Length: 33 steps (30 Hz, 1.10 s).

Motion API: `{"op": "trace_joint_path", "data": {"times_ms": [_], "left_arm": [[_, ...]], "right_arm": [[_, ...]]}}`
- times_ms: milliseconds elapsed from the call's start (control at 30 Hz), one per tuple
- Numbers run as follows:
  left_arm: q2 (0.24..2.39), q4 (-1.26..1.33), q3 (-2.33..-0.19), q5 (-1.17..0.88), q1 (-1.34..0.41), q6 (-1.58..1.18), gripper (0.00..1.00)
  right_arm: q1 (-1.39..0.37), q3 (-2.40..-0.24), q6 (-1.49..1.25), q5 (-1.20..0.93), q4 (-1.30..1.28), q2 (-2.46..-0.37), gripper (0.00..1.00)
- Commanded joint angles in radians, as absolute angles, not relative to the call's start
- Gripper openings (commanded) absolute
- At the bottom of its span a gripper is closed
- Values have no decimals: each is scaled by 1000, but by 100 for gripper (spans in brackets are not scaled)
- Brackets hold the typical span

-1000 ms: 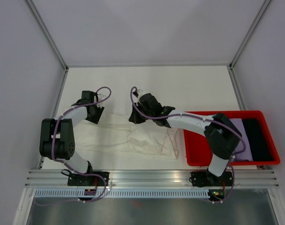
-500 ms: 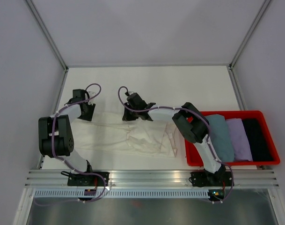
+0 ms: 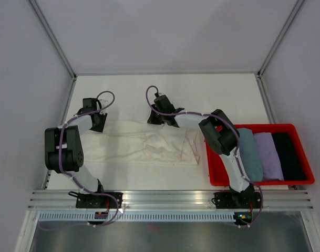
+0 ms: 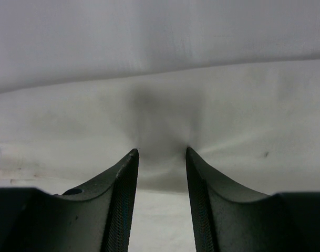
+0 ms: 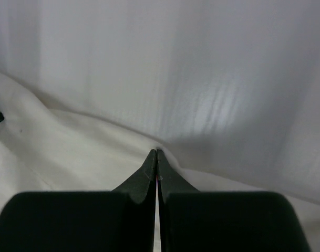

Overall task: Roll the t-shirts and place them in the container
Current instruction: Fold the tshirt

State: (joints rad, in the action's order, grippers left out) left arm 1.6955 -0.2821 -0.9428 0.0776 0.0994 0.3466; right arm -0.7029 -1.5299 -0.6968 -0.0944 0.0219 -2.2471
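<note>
A wrinkly cream t-shirt [image 3: 138, 147] lies spread across the table between the two arms. My left gripper [image 3: 98, 125] is at its far left corner. In the left wrist view its jaws [image 4: 161, 151] stand apart, tips pressed against the puckered cream cloth [image 4: 228, 115]. My right gripper [image 3: 154, 121] is at the shirt's far edge near the middle. In the right wrist view that gripper [image 5: 157, 151] is shut, with a ridge of the cream cloth [image 5: 70, 152] drawn up to its tips. Grey-blue [image 3: 249, 152], lilac [image 3: 269, 155] and black [image 3: 288, 155] t-shirts lie in the bin.
A red plastic bin [image 3: 254, 181] stands at the right near the front, beside the right arm's base. White walls with metal posts close in the table on three sides. A metal rail runs along the front edge.
The right arm swung inward, its gripper going left, then back and right. The shirt's far edge is drawn toward the back. My left gripper shifted left and back, jaws slightly narrower.
</note>
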Motion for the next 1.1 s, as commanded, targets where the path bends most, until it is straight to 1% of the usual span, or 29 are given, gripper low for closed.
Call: {"op": "trace_joint_path", "data": {"times_ms": [0, 133, 233, 367, 533, 667, 800, 900, 1000, 1067], "left_arm": [[1758, -322, -914, 112, 114, 339, 48], [1727, -336, -951, 124, 112, 341, 51], [1678, -368, -997, 136, 117, 344, 53], [1661, -385, -1045, 149, 146, 345, 57], [1733, -391, -1094, 132, 242, 342, 57], [1755, -380, -1098, 141, 290, 362, 57], [1815, -380, -1103, 147, 337, 388, 57], [1833, -374, -1089, 135, 373, 396, 57], [1819, -368, -1056, 132, 391, 408, 56], [1798, -368, -1032, 120, 397, 413, 56]], "right_arm": [[-660, -1480, -629, 34, -49, -2139, 0], [-624, -1471, -560, 80, -101, -2045, 0], [-623, -1421, -519, 138, -147, -1956, 0], [-611, -1240, -528, 170, -152, -1824, 0], [-581, -1114, -561, 193, -164, -1796, 0], [-577, -1088, -560, 235, -192, -1834, 0], [-571, -1137, -548, 235, -213, -1930, 0], [-534, -1213, -561, 177, -209, -2015, 0], [-486, -1339, -577, 131, -215, -2098, 0], [-472, -1469, -559, 121, -244, -2150, 0]]}}
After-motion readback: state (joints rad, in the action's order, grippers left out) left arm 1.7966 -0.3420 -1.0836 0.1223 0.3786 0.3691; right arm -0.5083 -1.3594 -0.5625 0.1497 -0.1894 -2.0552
